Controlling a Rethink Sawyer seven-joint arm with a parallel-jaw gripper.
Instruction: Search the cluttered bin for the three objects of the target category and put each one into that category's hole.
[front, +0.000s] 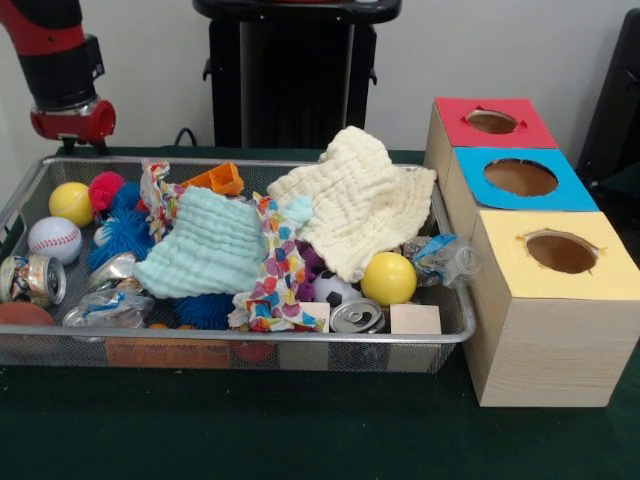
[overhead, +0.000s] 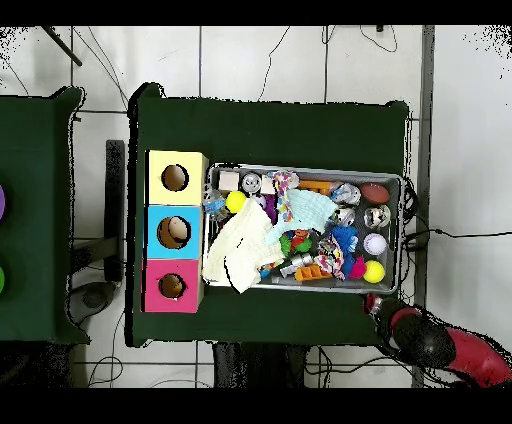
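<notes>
We see the wire-mesh bin (front: 455, 335) on the green counter (front: 250, 430), filling most of its middle, with three wooden boxes beside it along one short end. The yellow-topped box (front: 555, 300) sits nearest the camera-side edge, the blue-topped box (front: 520, 178) in the middle, and the red-topped box (front: 493, 122) toward the robot's edge; each has a round hole on top. In the bin lie a cream cloth (front: 360, 200), a mint cloth (front: 205, 245), a patterned cloth (front: 275, 270), two yellow balls (front: 388, 278), a baseball (front: 54, 239), an orange plastic piece (front: 222, 179) and a drink can (front: 357, 317). The red arm (front: 60, 70) stands just outside the bin's corner by the robot's edge. Its hand is open.
</notes>
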